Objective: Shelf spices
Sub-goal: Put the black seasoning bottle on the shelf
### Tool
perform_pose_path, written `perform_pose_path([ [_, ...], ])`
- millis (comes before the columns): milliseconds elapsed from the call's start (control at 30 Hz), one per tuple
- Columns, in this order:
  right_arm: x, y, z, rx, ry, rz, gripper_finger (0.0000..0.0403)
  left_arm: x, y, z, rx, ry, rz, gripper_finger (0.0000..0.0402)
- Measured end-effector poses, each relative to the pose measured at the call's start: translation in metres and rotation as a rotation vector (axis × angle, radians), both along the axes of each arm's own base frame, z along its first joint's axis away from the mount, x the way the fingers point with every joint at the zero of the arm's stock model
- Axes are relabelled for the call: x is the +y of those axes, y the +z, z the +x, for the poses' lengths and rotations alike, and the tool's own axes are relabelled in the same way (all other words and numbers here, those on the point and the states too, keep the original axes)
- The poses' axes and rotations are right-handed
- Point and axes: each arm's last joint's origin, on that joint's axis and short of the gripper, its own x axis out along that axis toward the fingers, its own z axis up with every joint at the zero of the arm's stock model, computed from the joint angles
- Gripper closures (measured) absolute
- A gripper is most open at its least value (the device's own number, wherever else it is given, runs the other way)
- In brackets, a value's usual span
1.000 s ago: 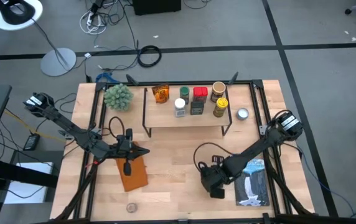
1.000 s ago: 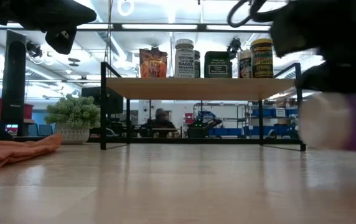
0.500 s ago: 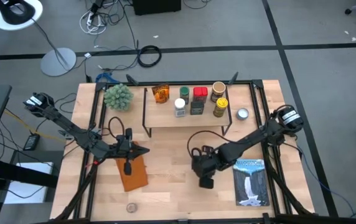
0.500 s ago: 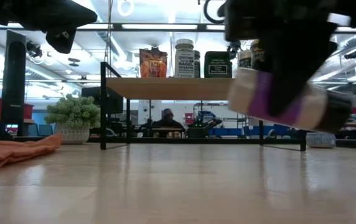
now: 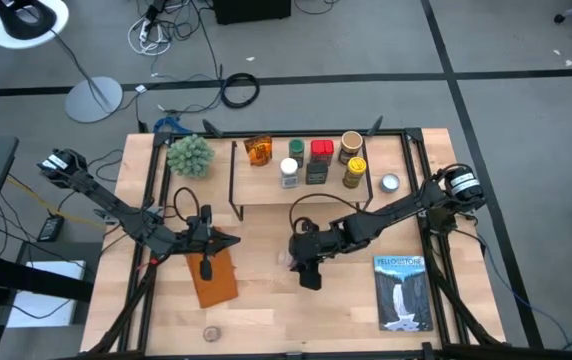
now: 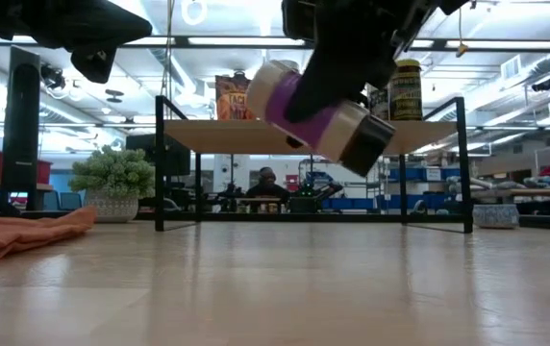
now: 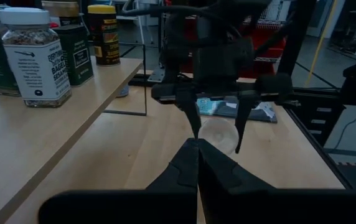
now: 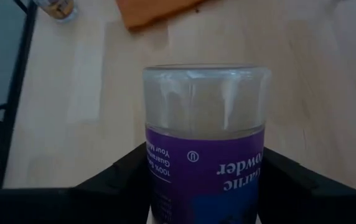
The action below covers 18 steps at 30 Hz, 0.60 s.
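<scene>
A clear spice jar with a purple label and a black lid hangs in front of the shelf, with my right gripper shut on it. The shelf is a wooden board on black wire legs at the table's far side. Several spice jars stand on its top. My left gripper is shut and holds nothing. It hovers over the orange cloth at the left. The left wrist view shows the jar between the right arm's fingers. My right gripper pinches the jar's purple-labelled body between its two fingers, one on each side. The fingers slant down toward the table's left and lie across the jar. The jar is clear of the table and tilted, lid end lowest and base uppermost.
A blue-and-white book lies at the near right. A potted plant stands left of the shelf, and a small tin sits on the table to its right. A small jar stands near the front edge.
My right gripper has carried the jar from beside the book toward the table's left and toward the shelf, rising. It has tipped, so the jar went from lying level to tilted with its lid end down.
</scene>
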Motion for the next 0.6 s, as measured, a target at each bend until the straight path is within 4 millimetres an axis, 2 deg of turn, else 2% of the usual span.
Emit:
perform_pose_path([
  [600,0.0002,0.0024,0.0031,-0.036,0.032,0.009,0.0154,0.0005,0.0000,0.0000,-0.001,0.016,0.002,0.0396],
])
